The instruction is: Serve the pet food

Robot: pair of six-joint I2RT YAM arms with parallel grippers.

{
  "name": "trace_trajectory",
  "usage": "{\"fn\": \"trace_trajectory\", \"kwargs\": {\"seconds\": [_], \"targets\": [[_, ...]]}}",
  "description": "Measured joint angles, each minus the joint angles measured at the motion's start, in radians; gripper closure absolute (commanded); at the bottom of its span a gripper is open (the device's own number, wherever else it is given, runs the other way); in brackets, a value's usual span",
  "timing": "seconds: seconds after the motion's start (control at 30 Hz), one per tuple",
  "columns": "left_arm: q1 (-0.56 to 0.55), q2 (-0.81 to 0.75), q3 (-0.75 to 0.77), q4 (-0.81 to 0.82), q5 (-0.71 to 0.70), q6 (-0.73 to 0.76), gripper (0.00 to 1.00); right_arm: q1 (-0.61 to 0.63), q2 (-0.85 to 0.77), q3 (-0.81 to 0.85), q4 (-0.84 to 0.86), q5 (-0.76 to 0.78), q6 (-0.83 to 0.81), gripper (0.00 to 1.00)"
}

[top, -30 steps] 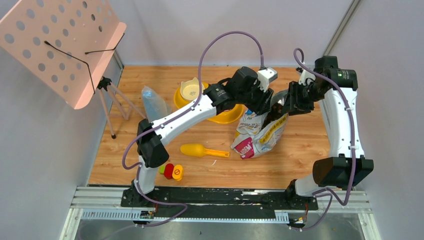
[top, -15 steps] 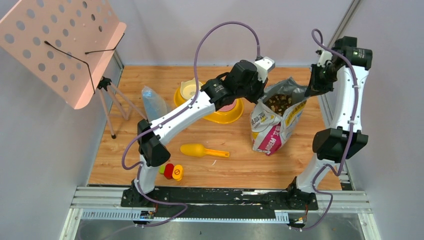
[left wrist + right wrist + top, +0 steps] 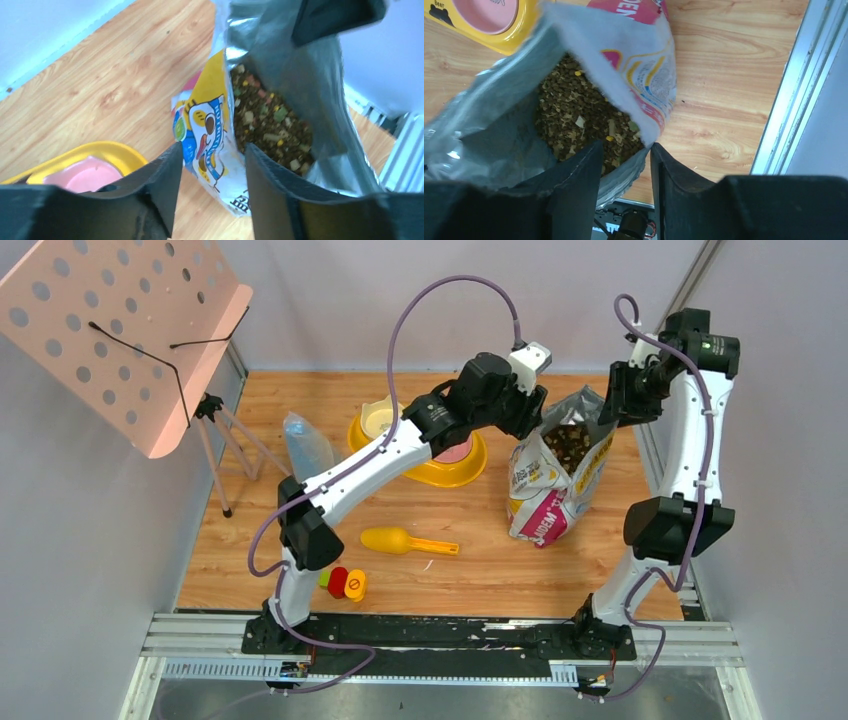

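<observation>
The printed foil bag (image 3: 540,505) stands upright and open at the right of the table. The pet food (image 3: 566,443), dark brown kibble with some pale bits, fills its mouth. My left gripper (image 3: 530,420) is open at the bag's left rim. In the left wrist view (image 3: 212,160) the bag's printed wall (image 3: 210,135) shows between the spread fingers, with kibble (image 3: 270,120) just to its right. My right gripper (image 3: 618,405) is at the right rim. In the right wrist view (image 3: 624,160) its fingers stand apart with the foil edge (image 3: 644,75) between them, above the kibble (image 3: 579,115).
A yellow bowl (image 3: 455,475) with a pink inside lies left of the bag. A yellow scoop (image 3: 400,540) lies on the wood in front. A clear plastic bag (image 3: 305,445), small red and yellow toys (image 3: 345,583) and a pink music stand (image 3: 120,330) are to the left. A metal rail (image 3: 799,85) runs along the right edge.
The bag went from slumped to upright and shifted right, its mouth now open wide. My right arm swung up and back, then returned to the right rim. My left gripper followed the left rim.
</observation>
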Motion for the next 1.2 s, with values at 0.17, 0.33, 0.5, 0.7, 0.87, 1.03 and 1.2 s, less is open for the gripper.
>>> {"fn": "trace_trajectory", "kwargs": {"seconds": [0.17,0.33,0.5,0.7,0.87,1.03,1.2], "targets": [[0.011,0.068,0.07,0.119,0.054,0.009,0.33,0.091,0.005,-0.002,0.02,0.037,-0.006,0.58],[0.014,0.152,0.09,0.235,0.106,0.011,0.31,0.151,0.037,0.018,0.057,0.079,-0.029,0.62],[0.013,0.195,0.09,0.261,0.127,0.013,0.3,0.154,0.049,0.016,0.094,0.149,-0.032,0.68],[0.023,0.194,0.095,0.258,0.13,-0.013,0.24,0.153,0.039,-0.022,0.124,0.241,-0.033,0.75],[0.031,0.182,0.095,0.271,0.183,-0.083,0.19,0.153,0.014,-0.08,0.12,0.269,-0.031,0.76],[0.028,0.162,0.097,0.309,0.217,-0.169,0.18,0.153,0.005,-0.082,0.112,0.276,-0.017,0.58],[0.0,0.162,0.097,0.307,0.196,-0.199,0.22,0.153,-0.008,-0.086,0.087,0.278,0.01,0.47]]}}
